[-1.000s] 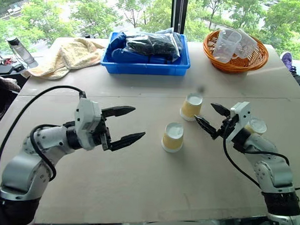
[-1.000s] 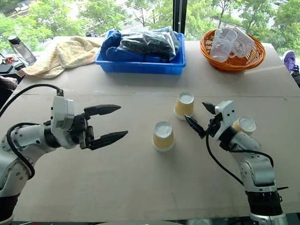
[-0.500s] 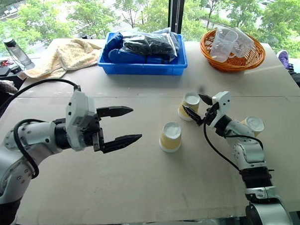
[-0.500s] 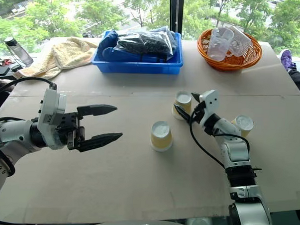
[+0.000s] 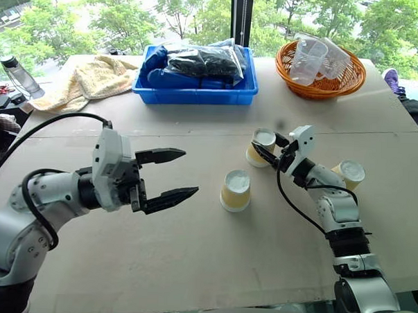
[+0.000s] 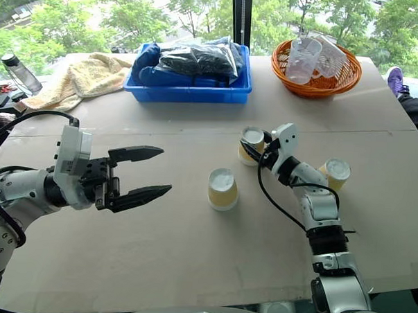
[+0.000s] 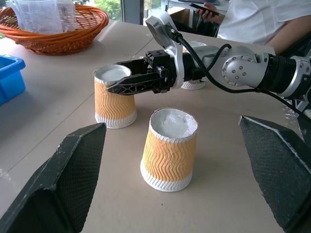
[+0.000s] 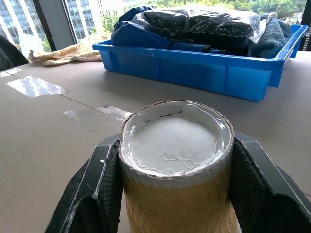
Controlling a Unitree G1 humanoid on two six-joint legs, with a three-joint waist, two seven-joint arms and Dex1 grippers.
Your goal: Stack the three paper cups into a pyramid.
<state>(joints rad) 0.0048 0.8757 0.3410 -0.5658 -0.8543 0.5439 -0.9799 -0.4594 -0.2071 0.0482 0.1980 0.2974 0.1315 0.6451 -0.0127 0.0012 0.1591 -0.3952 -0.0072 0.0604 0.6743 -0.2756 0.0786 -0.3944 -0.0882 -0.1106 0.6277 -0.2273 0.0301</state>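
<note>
Three paper cups are seen upside down on the tabletop (image 5: 190, 266), white bases up, none stacked. The middle cup (image 5: 235, 190) is taken as landmark.

The far cup (image 5: 261, 146) stands just beyond the middle cup and slightly toward the robot's right, upright on its rim. The right end effector (image 5: 267, 148) is clamped on the far cup: in the right wrist view its two black fingers (image 8: 104, 187) are pressed against opposite sides of the cup's upper wall, just under the base. In the left wrist view the same fingers are seen wrapped around that cup near its top, with the cup's rim down on the tabletop.

The third cup (image 5: 350, 174) stands well to the right of the middle cup, beside the right forearm, apart from the others.

The left end effector (image 5: 172, 174) is held above the tabletop, well to the left of the middle cup, its fingers spread wide with nothing between them. In the left wrist view the middle cup is centred between the open fingers but beyond their tips, untouched.

Farther back from the middle cup, a blue bin (image 5: 198, 93) with bagged items and an orange basket (image 5: 323, 82) of clear plastic cups are noted; a yellow towel (image 5: 94, 79) lies to the left of the bin.
</note>
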